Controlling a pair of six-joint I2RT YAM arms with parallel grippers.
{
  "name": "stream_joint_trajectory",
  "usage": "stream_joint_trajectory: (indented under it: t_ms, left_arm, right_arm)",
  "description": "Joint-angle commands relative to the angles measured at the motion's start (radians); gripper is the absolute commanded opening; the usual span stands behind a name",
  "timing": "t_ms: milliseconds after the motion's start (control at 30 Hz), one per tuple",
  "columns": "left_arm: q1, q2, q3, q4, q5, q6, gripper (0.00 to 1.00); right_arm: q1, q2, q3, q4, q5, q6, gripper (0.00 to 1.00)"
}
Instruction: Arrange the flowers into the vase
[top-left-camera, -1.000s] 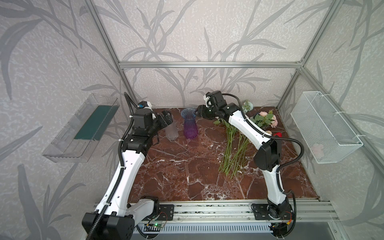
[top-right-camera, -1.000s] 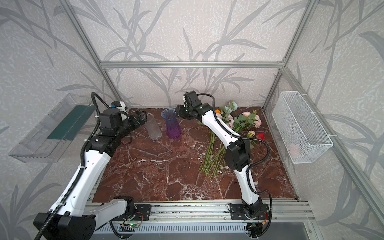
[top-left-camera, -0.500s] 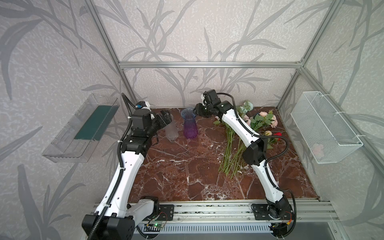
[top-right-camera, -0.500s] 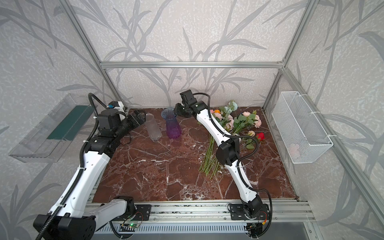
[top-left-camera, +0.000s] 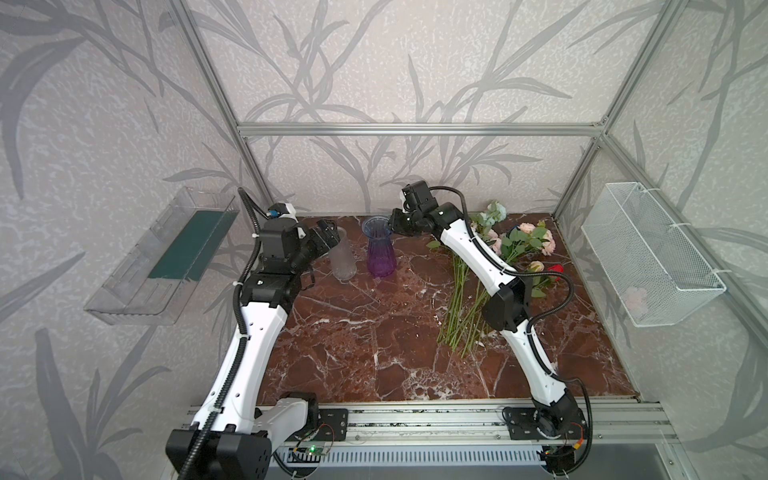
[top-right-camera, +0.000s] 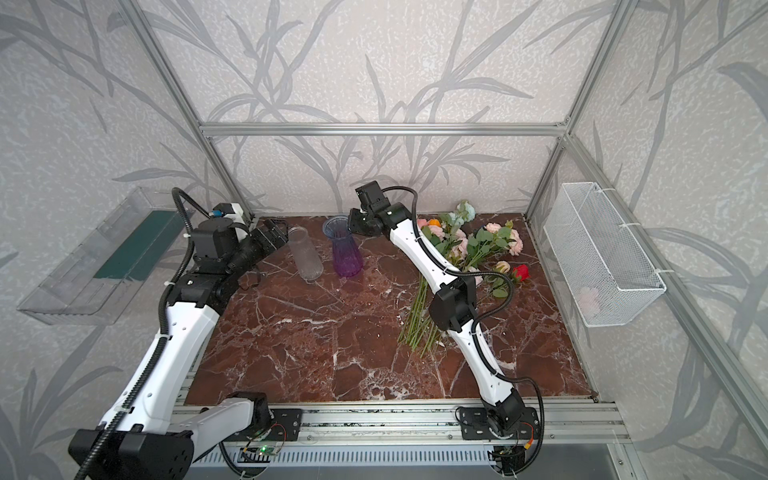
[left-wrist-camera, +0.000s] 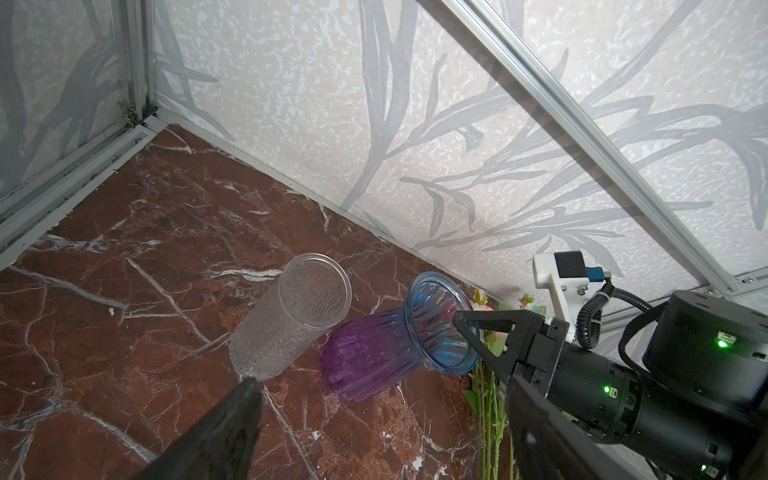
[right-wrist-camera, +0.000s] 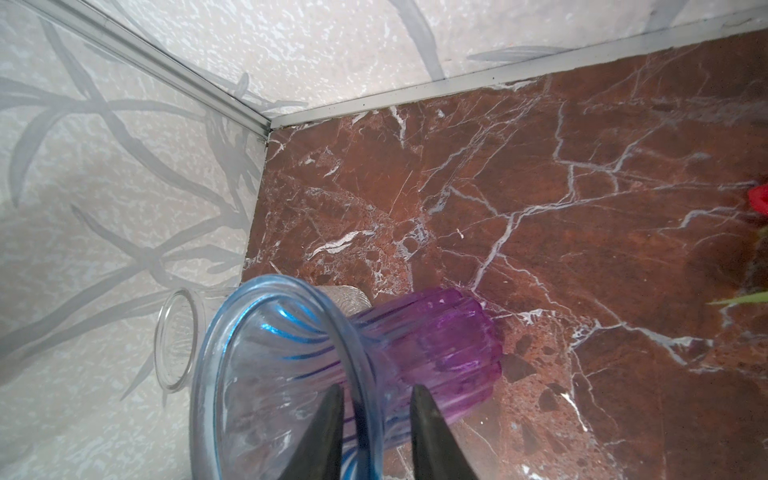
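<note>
A purple vase (top-left-camera: 380, 253) (top-right-camera: 347, 253) with a flared blue rim stands at the back of the marble table. My right gripper (top-left-camera: 392, 224) (right-wrist-camera: 376, 388) straddles that rim from the right. One finger is inside the mouth and one outside, with a narrow gap still showing. A clear glass vase (top-left-camera: 343, 259) (left-wrist-camera: 291, 320) stands just left of it. My left gripper (top-left-camera: 330, 235) (left-wrist-camera: 382, 380) is wide open and empty, higher than the clear vase's top, on its left. The flowers (top-left-camera: 515, 245) (top-right-camera: 478, 245) lie in a pile at the right, partly hidden under my right arm.
The back wall is close behind both vases. A white wire basket (top-left-camera: 648, 253) hangs on the right wall, and a clear plastic tray (top-left-camera: 166, 257) hangs on the left wall. The flower stems (top-left-camera: 461, 316) fan out toward the table's middle.
My right gripper has moved left onto the purple vase's rim and its jaws have narrowed around it. The left gripper has stayed wide open, almost still.
</note>
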Motion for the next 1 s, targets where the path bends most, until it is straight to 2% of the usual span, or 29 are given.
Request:
stream_joint_trajectory:
  t_ms: [0,400,600,967]
  left_arm:
    - [0.011,-0.017,-0.010,0.017,0.012,-0.015,0.92]
    - [0.034,-0.017,-0.015,0.025,0.023,-0.025,0.92]
    - [0.046,-0.017,-0.017,0.032,0.034,-0.034,0.91]
    - [0.053,-0.006,-0.023,0.049,0.079,-0.052,0.90]
  right_arm:
    - [0.004,0.006,0.026,-0.043,0.028,-0.027,0.23]
    - [0.005,-0.049,0.021,-0.078,0.064,-0.089,0.12]
    - [0.004,-0.078,0.015,-0.090,0.046,-0.102,0.00]
    - [0.001,-0.204,-0.080,-0.087,-0.005,-0.152,0.00]
